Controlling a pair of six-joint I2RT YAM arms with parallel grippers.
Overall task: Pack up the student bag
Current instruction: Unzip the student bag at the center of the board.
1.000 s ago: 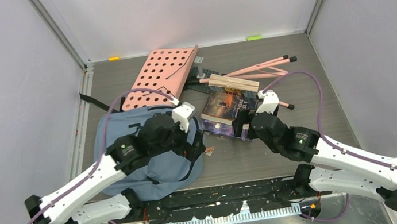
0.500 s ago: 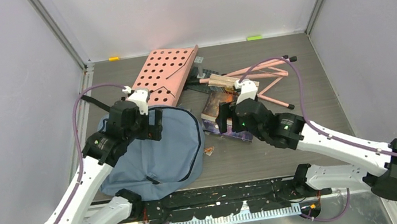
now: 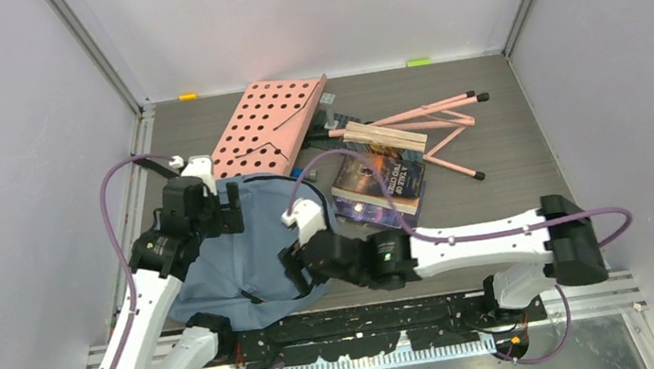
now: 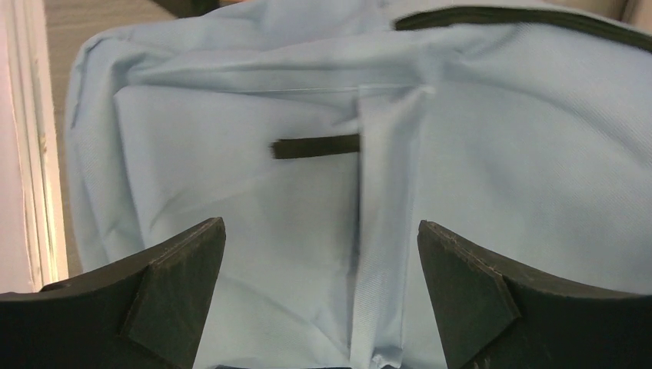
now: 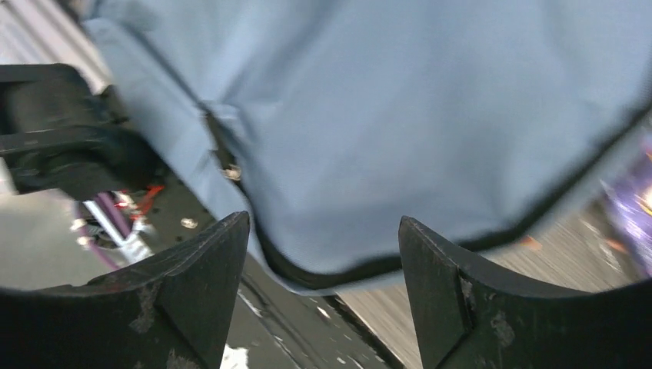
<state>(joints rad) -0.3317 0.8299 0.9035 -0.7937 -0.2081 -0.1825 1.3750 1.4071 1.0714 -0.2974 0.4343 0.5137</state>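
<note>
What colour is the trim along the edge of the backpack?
Black, edging the blue-grey backpack; the trim shows best in the right wrist view.

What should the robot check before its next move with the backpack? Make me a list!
1. Left gripper open above the student bag: ok.
2. Right gripper open at the bag's black-trimmed edge, holding nothing: ok.
3. Zipper undone, ready for packing: cannot tell.
4. Book inside the bag: not ok, it lies outside, beside the bag.
</note>
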